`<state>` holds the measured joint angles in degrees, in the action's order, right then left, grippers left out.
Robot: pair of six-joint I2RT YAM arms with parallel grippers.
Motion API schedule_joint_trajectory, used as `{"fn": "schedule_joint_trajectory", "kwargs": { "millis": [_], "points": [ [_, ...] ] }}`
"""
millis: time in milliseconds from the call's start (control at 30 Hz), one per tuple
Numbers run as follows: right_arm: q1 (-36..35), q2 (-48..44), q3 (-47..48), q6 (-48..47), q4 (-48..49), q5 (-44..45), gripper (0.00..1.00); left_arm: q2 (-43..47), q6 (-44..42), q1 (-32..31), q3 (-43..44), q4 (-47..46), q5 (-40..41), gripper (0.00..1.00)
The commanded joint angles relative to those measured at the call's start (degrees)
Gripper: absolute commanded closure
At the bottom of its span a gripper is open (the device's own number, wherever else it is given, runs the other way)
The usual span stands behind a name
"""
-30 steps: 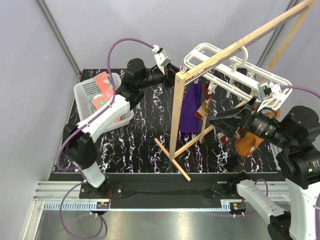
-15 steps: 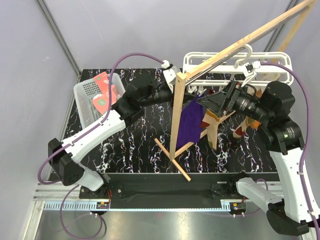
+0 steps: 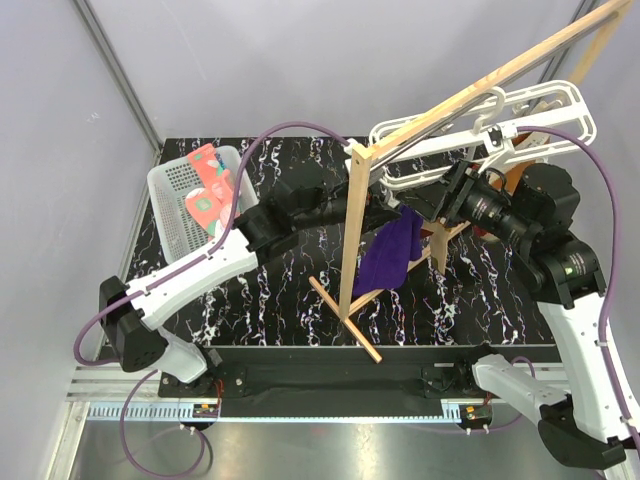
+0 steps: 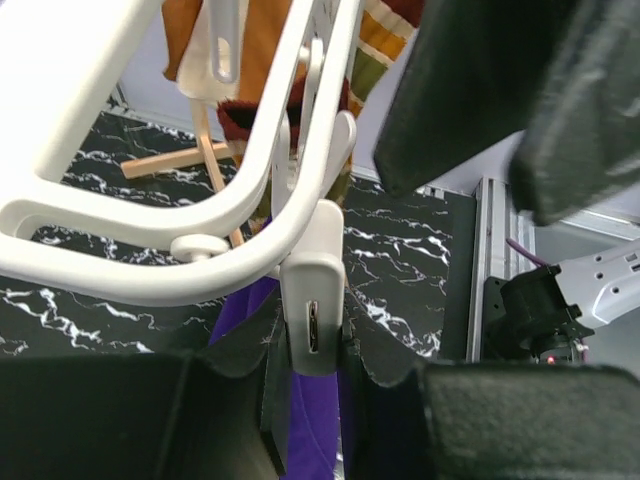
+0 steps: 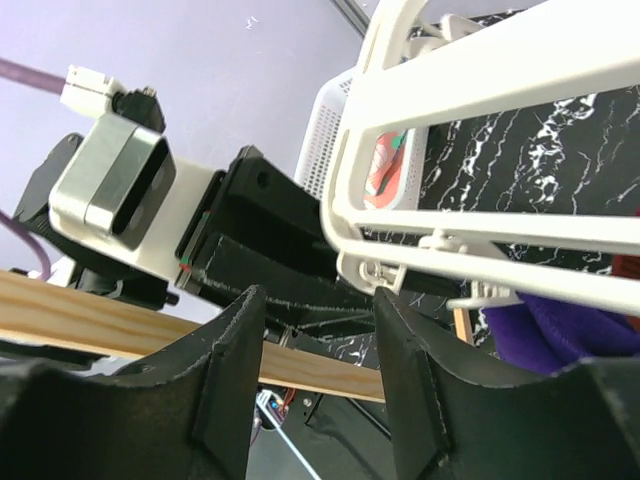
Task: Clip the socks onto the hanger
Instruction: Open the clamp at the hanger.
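1. Left gripper [image 4: 310, 410]: reaches in under the hanger [image 5: 500, 60]. Its jaws stand narrow, pinching one dangling white clip [image 4: 312, 300] from both sides. The clip's metal spring faces the wrist camera.
2. Right gripper [image 5: 320, 320]: fingers [image 5: 240, 380] spread with nothing between them. It sits just below the hanger's end corner and faces the left arm's wrist across the frame.
3. The hanger is up on the wooden rail stand [image 3: 350, 230], to the right of and behind the post near the middle of the table [image 3: 270, 290]. It is tilted in the top view, with its hook by the rail.
4. Pink socks [image 3: 205, 190]: in the white basket [image 3: 175, 195] at the far left, well apart from the hanger and from both grippers.
5. Striped sock [image 4: 385, 35]: brown, orange and green bands show behind the frame bars in the left wrist view, hanging. I cannot tell how it is attached.
6. Purple cloth [image 3: 390, 255]: drapes just right of the post, below the hanger, and hangs right behind the pinched clip.
7. Both arms converge on the hanger's near end. The left arm comes from the left and passes behind the post; the right arm comes from the right.
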<state>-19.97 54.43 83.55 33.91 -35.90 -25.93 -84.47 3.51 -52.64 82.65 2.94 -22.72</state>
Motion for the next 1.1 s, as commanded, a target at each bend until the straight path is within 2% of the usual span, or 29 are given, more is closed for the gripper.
{"fn": "schedule_joint_trajectory", "kwargs": {
  "millis": [0, 367, 700, 967, 1067],
  "points": [
    [-0.95, 0.15, 0.21, -1.3, 0.22, 3.17, 0.47, 1.41, -0.08, -1.23, 1.9, 0.66, 3.2, 1.0],
    [-3.85, 1.02, -1.28, -3.32, -2.95, 7.39, 0.39, 1.23, -0.52, -2.11, 4.01, 3.39, 4.35, 1.0],
    [-6.57, 2.34, -2.07, -3.15, -0.22, 10.9, 0.37, 1.59, -0.78, -3.43, 3.74, 4.18, 4.7, 1.0],
    [-7.89, 2.96, -2.16, -2.01, 0.3, 14.5, 0.44, 2.38, -1.57, -4.31, 2.87, 4.71, 5.76, 1.0],
    [-8.07, 3.04, -2.25, -1.74, 0.22, 15.21, 0.55, 2.55, -1.66, -4.49, 2.78, 4.97, 6.2, 1.0]
  ]
}}
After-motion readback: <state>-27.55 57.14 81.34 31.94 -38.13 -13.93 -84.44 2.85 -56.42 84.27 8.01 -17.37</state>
